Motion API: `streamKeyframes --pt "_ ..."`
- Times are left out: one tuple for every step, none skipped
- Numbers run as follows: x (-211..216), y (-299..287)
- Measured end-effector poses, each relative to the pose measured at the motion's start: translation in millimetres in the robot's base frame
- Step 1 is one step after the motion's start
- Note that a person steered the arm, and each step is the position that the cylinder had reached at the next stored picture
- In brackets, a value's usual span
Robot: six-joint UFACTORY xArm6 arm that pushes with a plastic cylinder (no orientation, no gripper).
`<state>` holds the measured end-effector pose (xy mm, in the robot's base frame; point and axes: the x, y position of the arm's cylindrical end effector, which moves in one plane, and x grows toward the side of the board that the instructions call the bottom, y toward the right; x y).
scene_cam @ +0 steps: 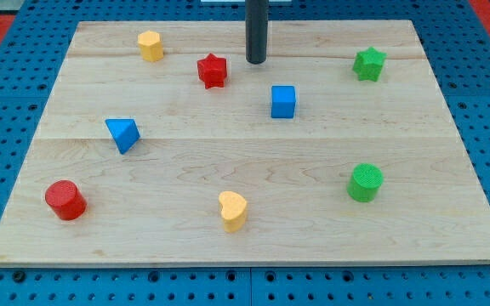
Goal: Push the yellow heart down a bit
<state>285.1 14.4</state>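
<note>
The yellow heart [233, 210] lies near the view's bottom, about the middle of the wooden board [185, 161]. My tip [256, 60] is far above it, near the view's top, between the red star [213, 70] to its left and the blue cube [283, 101] to its lower right. The tip touches no block.
A yellow hexagonal block [150, 45] sits at the top left. A green star [368, 64] is at the top right. A blue triangular block [122, 134] is at the left, a red cylinder [65, 200] at the bottom left, a green cylinder [365, 182] at the right.
</note>
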Motion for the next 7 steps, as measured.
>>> streamKeyframes --pt "14.4 0.1" --pt "32.0 0.1" --pt "46.6 0.1" --pt "74.3 -0.1" --pt "99.2 -15.3" --pt "145.3 -28.6" --pt "183.8 -5.5"
